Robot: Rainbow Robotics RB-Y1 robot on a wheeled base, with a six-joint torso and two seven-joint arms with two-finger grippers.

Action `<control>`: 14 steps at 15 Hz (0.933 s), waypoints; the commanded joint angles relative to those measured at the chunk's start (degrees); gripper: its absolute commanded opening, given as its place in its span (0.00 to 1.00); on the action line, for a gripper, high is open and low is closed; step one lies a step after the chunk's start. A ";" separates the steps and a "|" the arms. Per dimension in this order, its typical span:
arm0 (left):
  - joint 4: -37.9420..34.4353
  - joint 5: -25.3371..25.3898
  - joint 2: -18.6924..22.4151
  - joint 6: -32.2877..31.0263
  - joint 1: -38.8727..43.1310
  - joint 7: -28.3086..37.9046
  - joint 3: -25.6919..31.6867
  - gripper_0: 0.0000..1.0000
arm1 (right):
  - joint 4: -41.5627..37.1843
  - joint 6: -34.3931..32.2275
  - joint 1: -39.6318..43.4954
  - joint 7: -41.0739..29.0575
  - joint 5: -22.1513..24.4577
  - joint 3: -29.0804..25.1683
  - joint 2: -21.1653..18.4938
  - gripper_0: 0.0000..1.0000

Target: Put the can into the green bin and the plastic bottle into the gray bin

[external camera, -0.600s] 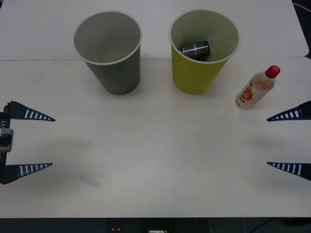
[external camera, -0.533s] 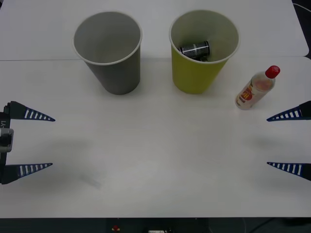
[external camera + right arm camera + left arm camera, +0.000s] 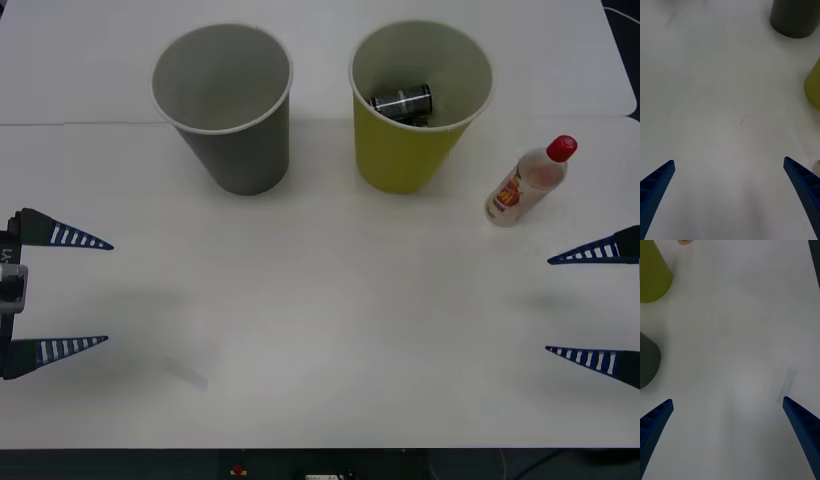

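Observation:
The dark can [image 3: 401,102] lies on its side inside the yellow-green bin [image 3: 410,160] at the back of the white table. To its left stands the gray bin [image 3: 245,150], with nothing showing inside. The plastic bottle [image 3: 528,181], red cap up and leaning slightly, stands on the table right of the green bin. My right gripper [image 3: 580,305] is open at the table's right edge, in front of the bottle and apart from it. My left gripper [image 3: 75,292] is open at the left edge. The wrist views show the green bin's wall [image 3: 813,88] [image 3: 651,275] and the gray bin's base [image 3: 794,18] [image 3: 647,360].
The white table [image 3: 320,320] stretches bare between the two grippers and in front of both bins. A seam [image 3: 80,124] runs across the table behind the bins. The table's front edge lies near the bottom of the front view.
My right gripper has shifted slightly toward the table's front edge. The left gripper, bottle, can and bins have stayed in place.

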 commanded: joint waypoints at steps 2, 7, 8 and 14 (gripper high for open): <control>0.00 0.00 0.00 0.00 0.01 0.00 0.00 1.00 | 0.00 3.18 1.85 0.09 -2.38 -0.02 -0.04 1.00; 0.00 0.00 0.00 0.00 0.01 0.00 0.00 1.00 | -4.83 15.05 8.62 -0.53 -2.38 -0.02 -0.39 1.00; 0.00 0.00 0.00 0.00 0.01 0.00 0.00 1.00 | -6.24 18.47 10.73 -0.97 -2.38 -0.02 -0.39 1.00; 0.00 0.00 0.00 0.00 0.01 0.00 0.00 1.00 | -11.16 31.66 19.43 -9.49 -2.56 0.25 -0.39 1.00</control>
